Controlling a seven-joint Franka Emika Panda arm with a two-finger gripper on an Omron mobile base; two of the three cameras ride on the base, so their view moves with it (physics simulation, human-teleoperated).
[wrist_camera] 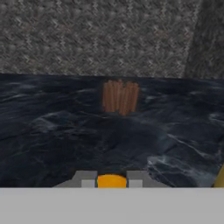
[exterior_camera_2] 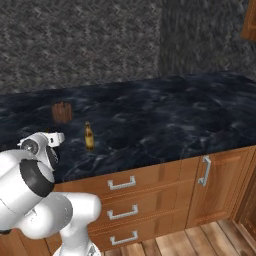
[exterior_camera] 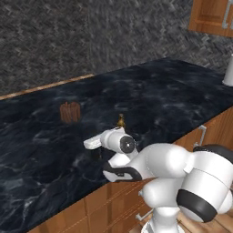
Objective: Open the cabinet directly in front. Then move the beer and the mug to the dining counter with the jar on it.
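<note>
Closest to you in the hand view sat the mug (wrist_camera: 111, 180), orange inside showing between the hand's fingers, grip or release unclear, while the beer (exterior_camera_2: 89, 136) stood upright, neck up, on the bench (exterior_camera_2: 165, 117) near the ribbed jar (exterior_camera_2: 62, 112).

dining counter (exterior_camera_2: 165, 120): black top, white veins; brown wooden fronts, silver handles
jar (wrist_camera: 120, 97): brown, vertical ribs
beer (exterior_camera_2: 89, 136): brown glass, pale yellowish label
wall (exterior_camera_2: 80, 40): mottled grey
cabinet (exterior_camera: 210, 17): reddish-brown wood
</note>
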